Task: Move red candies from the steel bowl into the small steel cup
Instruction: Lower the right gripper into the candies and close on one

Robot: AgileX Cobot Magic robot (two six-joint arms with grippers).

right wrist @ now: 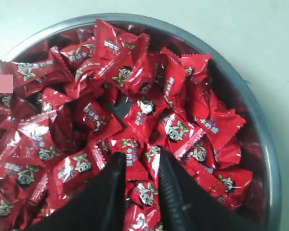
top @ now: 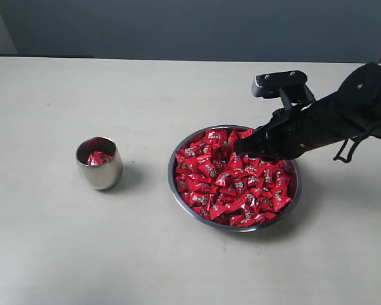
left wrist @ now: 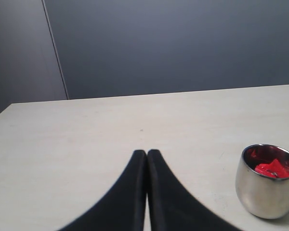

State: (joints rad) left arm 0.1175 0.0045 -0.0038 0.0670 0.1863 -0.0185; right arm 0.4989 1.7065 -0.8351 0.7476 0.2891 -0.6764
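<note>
**Steel bowl** (top: 170, 175): heaped nearly full with red candies (top: 238, 181) (most of the job is judged still to do).

**Small steel cup** (top: 100, 170): stands well apart from the bowl, on its left in the exterior view. It holds a few candies, so only a start has been made.

**Right gripper** (right wrist: 140, 161): held above the bowl's pile, jaws a little apart. Nothing lies in the gap between them; the candies are below.

**Left gripper** (left wrist: 147, 155): near the cup, jaws pressed together, empty.
</note>
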